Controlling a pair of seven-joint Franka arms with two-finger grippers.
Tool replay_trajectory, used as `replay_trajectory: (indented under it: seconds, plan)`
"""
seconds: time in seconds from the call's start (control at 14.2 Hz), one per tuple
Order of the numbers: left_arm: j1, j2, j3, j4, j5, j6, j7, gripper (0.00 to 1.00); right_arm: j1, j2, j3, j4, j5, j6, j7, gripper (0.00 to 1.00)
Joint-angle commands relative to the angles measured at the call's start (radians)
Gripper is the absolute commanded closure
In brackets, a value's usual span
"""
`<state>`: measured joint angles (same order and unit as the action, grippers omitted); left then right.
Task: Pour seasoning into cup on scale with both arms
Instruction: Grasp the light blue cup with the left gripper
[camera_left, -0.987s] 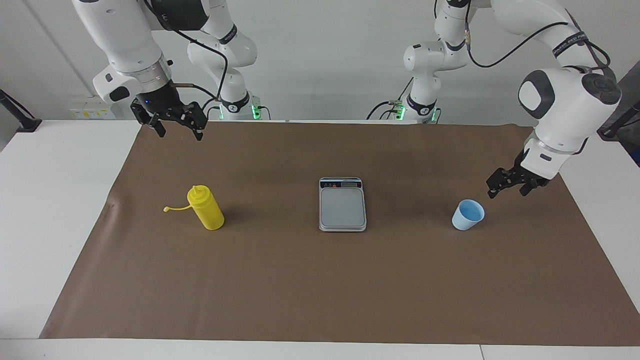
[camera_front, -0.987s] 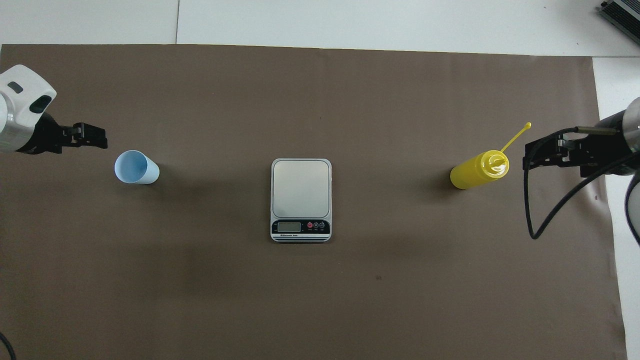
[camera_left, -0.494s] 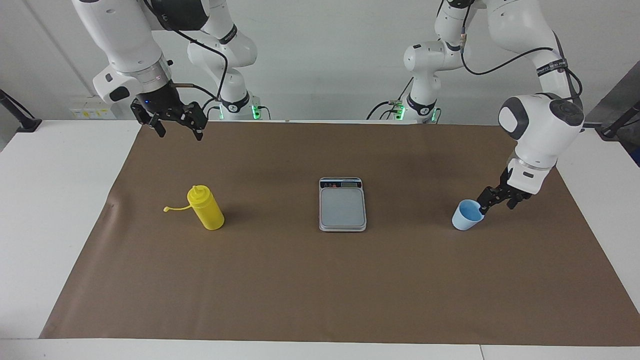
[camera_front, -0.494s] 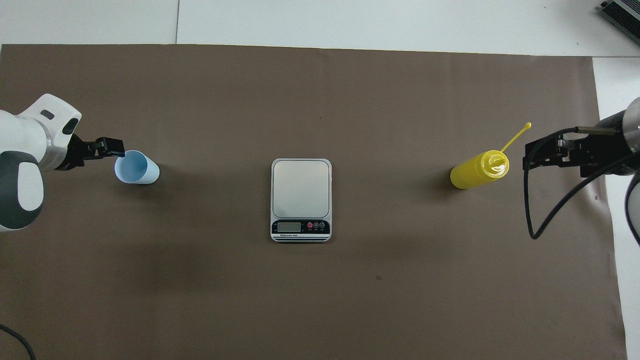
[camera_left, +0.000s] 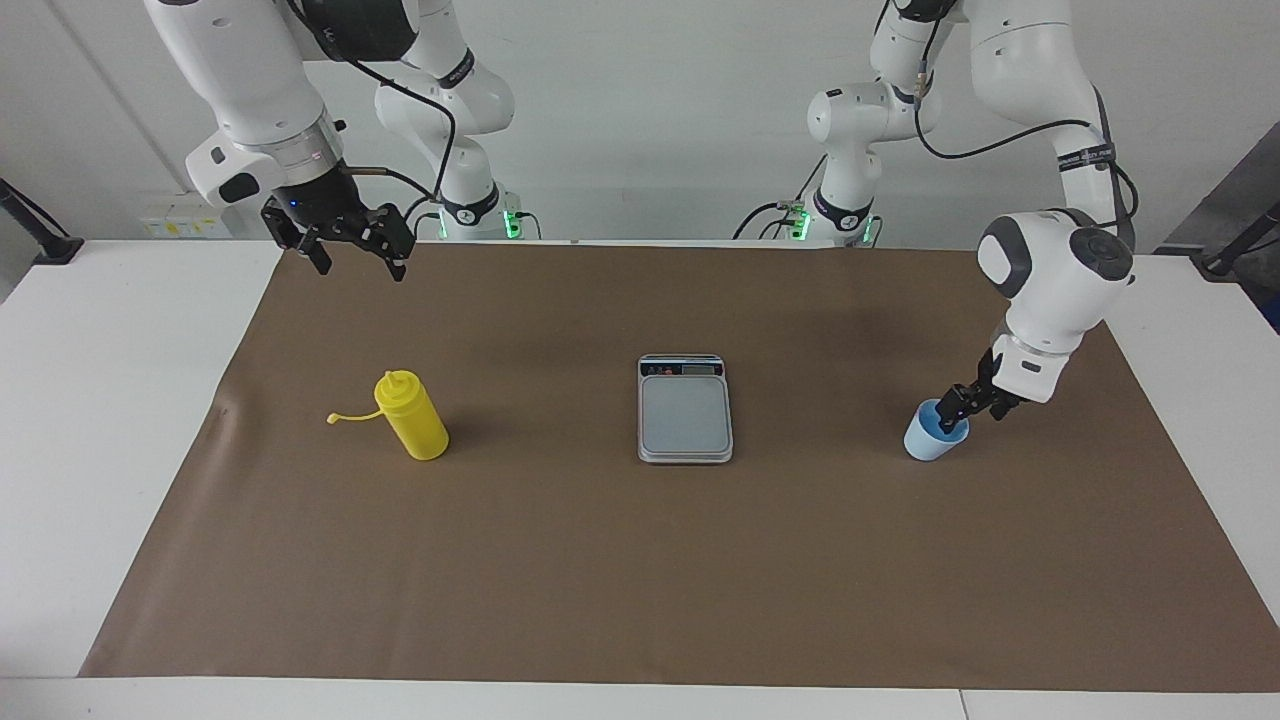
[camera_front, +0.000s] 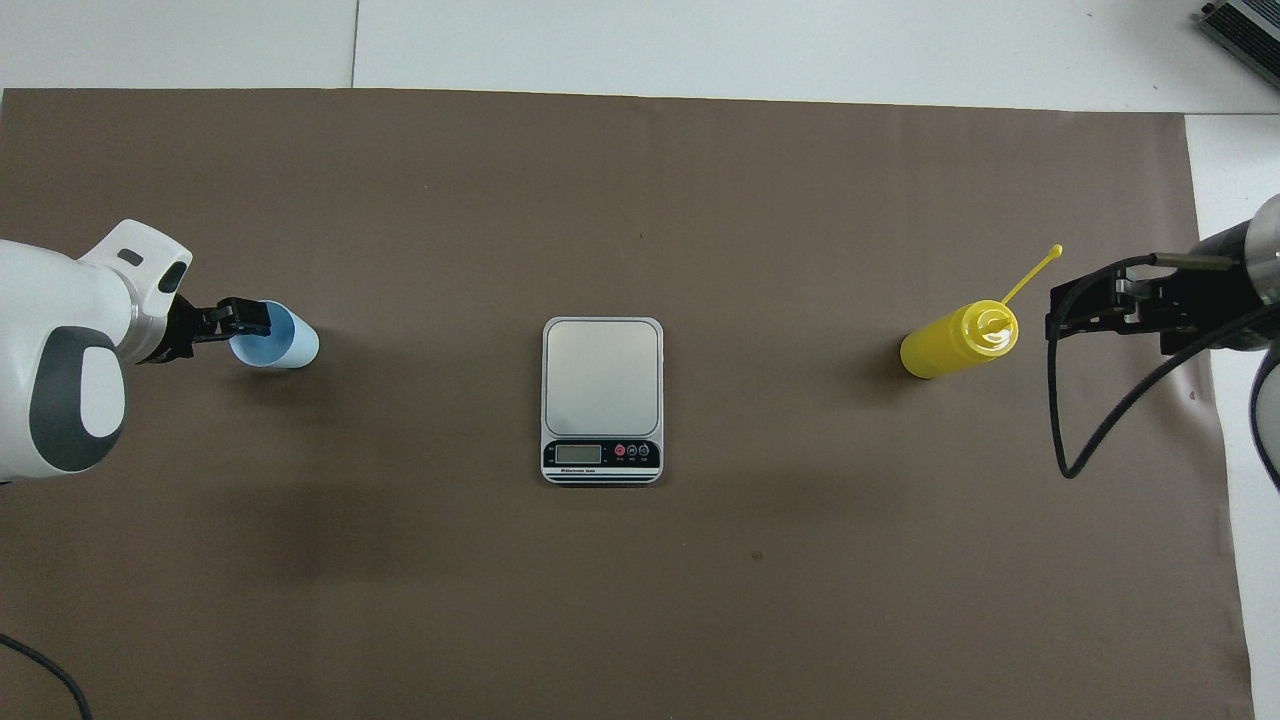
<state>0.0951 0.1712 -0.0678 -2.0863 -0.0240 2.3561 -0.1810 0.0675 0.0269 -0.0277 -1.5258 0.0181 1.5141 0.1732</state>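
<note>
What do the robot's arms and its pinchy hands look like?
Both arms are glossy white with rounded joints, dark grey patches and thin black bands. Black cables loop along them, and green lights glow at their bases. The left gripper is small and black with two thin fingers. The right gripper is black too, under a silver ring, with a tiny blue light on it.

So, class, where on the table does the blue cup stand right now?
The cup stands upright on the brown mat toward the left arm's end of the table, level with the scale at the middle, with the left pincer at its rim.
</note>
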Motion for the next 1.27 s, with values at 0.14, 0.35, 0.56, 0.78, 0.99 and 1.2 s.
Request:
replay_trajectory:
  seconds: [0.14,0.35,0.56,0.78,0.99,1.2]
  plan:
    - [0.003,0.002,-0.007,-0.029,0.012,0.051,-0.046,0.15,-0.020,-0.015,0.012,-0.020,0.019,0.014,-0.018,0.00]
    - [0.000,0.002,-0.009,-0.031,-0.042,0.043,-0.048,1.00,-0.020,-0.015,0.012,-0.020,0.019,0.014,-0.018,0.00]
    - [-0.005,0.002,-0.009,-0.023,-0.042,0.034,-0.045,1.00,-0.020,-0.015,0.012,-0.020,0.019,0.014,-0.018,0.00]
    - [-0.008,0.011,-0.009,0.038,-0.047,-0.036,-0.043,1.00,-0.020,-0.015,0.012,-0.020,0.019,0.014,-0.018,0.00]
    - [-0.008,0.028,-0.009,0.173,-0.042,-0.145,-0.025,1.00,-0.020,-0.015,0.012,-0.020,0.019,0.014,-0.018,0.00]
    - [-0.018,0.028,-0.023,0.256,-0.040,-0.201,-0.009,1.00,-0.020,-0.013,0.012,-0.020,0.019,0.014,-0.018,0.00]
